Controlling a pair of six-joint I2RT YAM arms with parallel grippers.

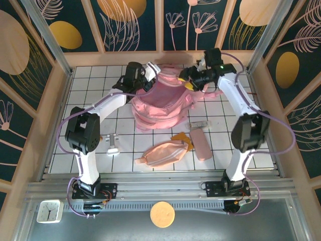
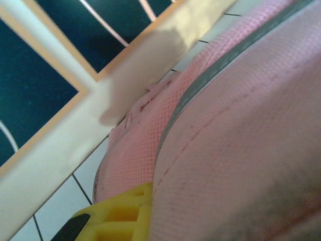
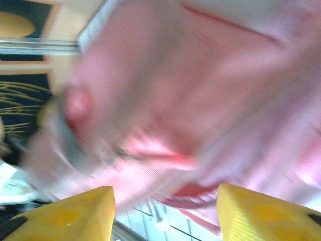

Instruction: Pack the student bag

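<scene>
The student bag (image 1: pixel 163 103), a large soft pink backpack, lies at the back middle of the white tiled table (image 1: pixel 90 100). My left gripper (image 1: pixel 147 82) is at the bag's upper left edge. In the left wrist view one yellow finger (image 2: pixel 118 216) presses against the pink fabric (image 2: pixel 241 125), which covers the other finger, so the jaws look shut on the bag's edge. My right gripper (image 1: pixel 192 84) is at the bag's upper right corner. It stands open in the right wrist view, its fingers (image 3: pixel 75 216) wide apart just below the blurred pink fabric (image 3: pixel 190 90), gripping nothing.
In front of the bag lie a peach-pink oval pouch (image 1: pixel 163 153), a slim flat pink case (image 1: pixel 200 143), a small orange item (image 1: pixel 181 138), a small pale clip-like piece (image 1: pixel 198 124) and a white object (image 1: pixel 113 145). A wooden wall (image 2: pixel 75 130) runs close behind the bag.
</scene>
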